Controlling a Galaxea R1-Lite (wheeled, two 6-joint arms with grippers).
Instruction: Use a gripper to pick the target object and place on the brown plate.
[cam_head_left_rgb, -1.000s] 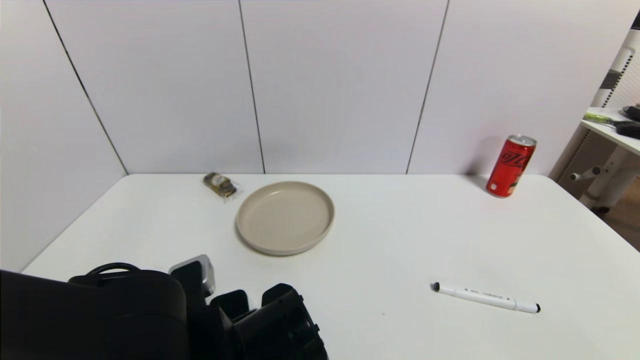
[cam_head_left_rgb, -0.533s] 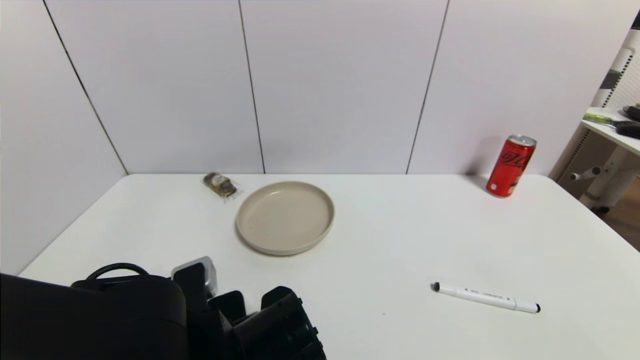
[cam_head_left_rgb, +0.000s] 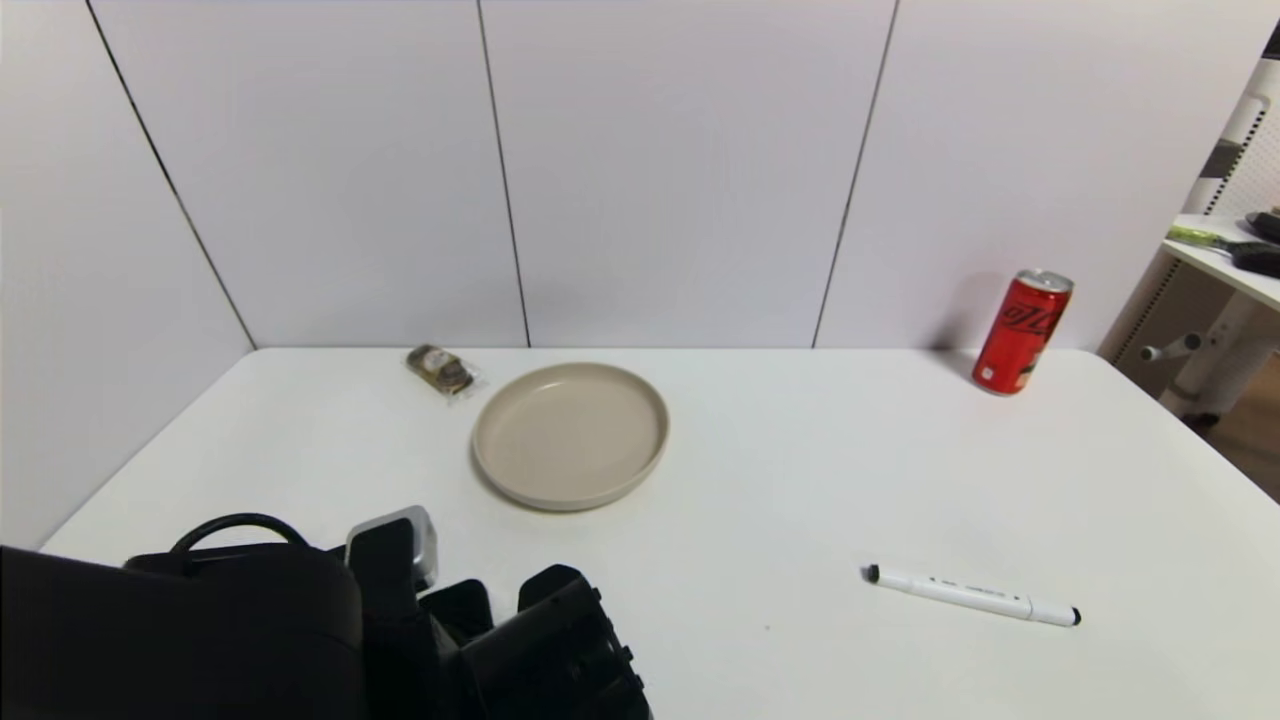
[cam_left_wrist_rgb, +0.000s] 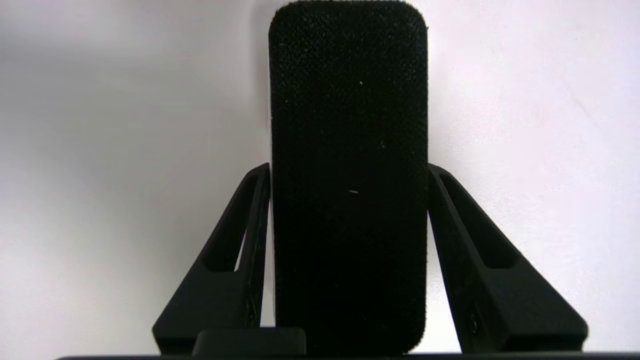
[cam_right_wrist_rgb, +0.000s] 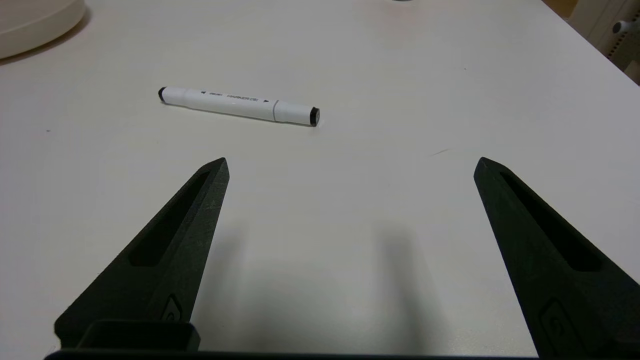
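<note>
Two black fingers (cam_left_wrist_rgb: 250, 240) of the left gripper (cam_left_wrist_rgb: 349, 175) pinch the long sides of the target object (cam_left_wrist_rgb: 349, 150) just above the white table (cam_head_left_rgb: 800, 480), nearer the robot than the brown plate (cam_head_left_rgb: 570, 436) and well apart from it. Right of the plate lies a marker pen (cam_right_wrist_rgb: 239, 105), with the right gripper (cam_right_wrist_rgb: 350, 167) spread wide near it.
</note>
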